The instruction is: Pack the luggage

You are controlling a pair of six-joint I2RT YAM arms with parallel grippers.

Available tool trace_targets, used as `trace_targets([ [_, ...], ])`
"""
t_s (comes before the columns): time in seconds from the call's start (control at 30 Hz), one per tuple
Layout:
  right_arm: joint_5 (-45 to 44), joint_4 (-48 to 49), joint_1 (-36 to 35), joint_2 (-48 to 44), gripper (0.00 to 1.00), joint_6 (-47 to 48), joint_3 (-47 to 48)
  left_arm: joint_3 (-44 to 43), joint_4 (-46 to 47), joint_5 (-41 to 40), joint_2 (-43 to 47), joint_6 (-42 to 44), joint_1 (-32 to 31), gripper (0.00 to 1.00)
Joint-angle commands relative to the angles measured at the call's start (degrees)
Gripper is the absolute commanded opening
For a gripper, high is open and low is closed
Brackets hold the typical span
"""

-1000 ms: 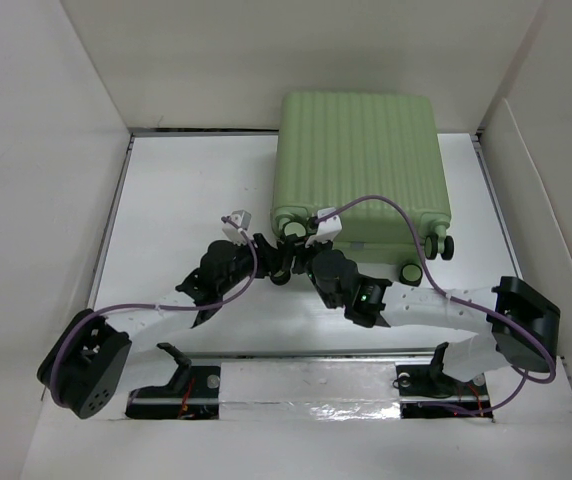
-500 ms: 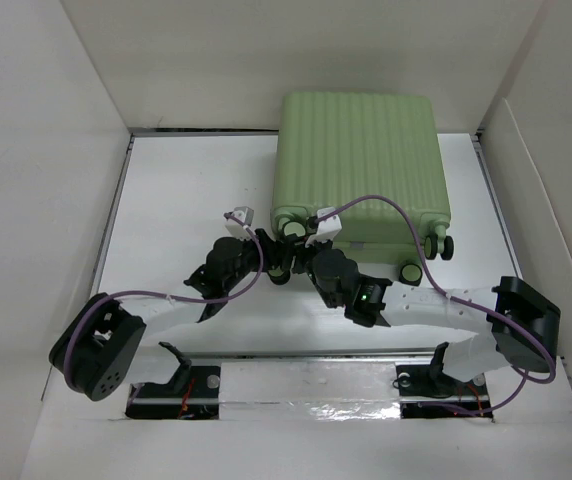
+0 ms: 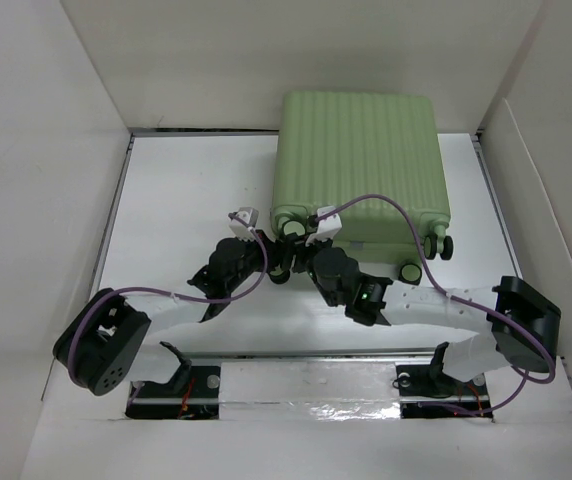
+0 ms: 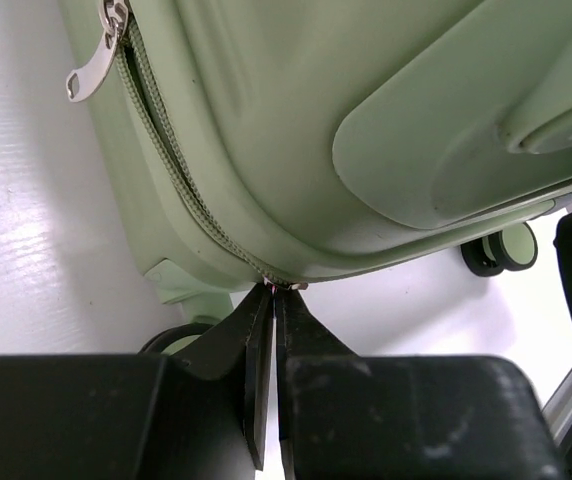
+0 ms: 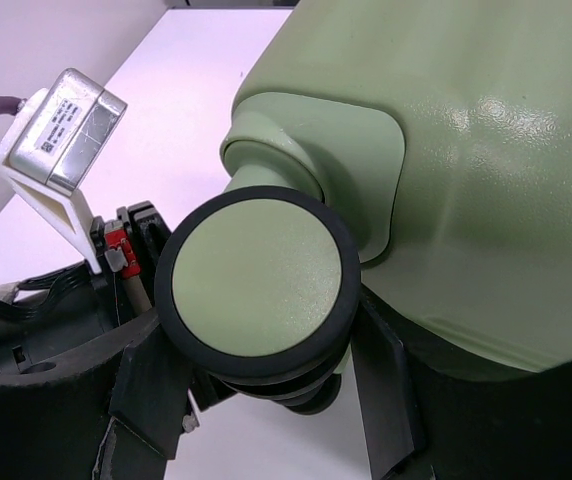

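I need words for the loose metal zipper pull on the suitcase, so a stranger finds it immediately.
Find the large light green suitcase and follow the zipper along its edge, away from the closed left gripper. Near the top left of the left wrist view hangs a small silver zipper pull, the only shiny metal tab dangling free.

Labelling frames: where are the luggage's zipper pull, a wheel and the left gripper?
zipper pull (image 4: 92, 68), left wrist view, its silver tab.
wheel (image 5: 256, 285), right wrist view, its green face.
left gripper (image 4: 271, 298), left wrist view, between the shut fingers' tips.
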State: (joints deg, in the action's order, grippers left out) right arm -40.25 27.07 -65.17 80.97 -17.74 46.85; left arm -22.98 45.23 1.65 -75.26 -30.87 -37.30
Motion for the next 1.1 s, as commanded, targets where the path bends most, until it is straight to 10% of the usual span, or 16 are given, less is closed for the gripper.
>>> trace_targets([
  [0.0,-0.62,7.29,0.22,-4.14,0.04,-0.81,-0.26,-2.95,1.54,-7.87,0.55,2.48,0.82,0.00],
  [0.53,2.54,1.59,-0.31,-16.45,0.00,-0.46,-7.21,-1.36,-11.04,-18.70,5.39,5.03,8.81,0.00],
  [1.07,13.26,-5.27,-0.84,-19.01,0.00,1.30,-6.33,-14.37,-1.99,-13.08,-12.97,5.22,15.24,0.00],
])
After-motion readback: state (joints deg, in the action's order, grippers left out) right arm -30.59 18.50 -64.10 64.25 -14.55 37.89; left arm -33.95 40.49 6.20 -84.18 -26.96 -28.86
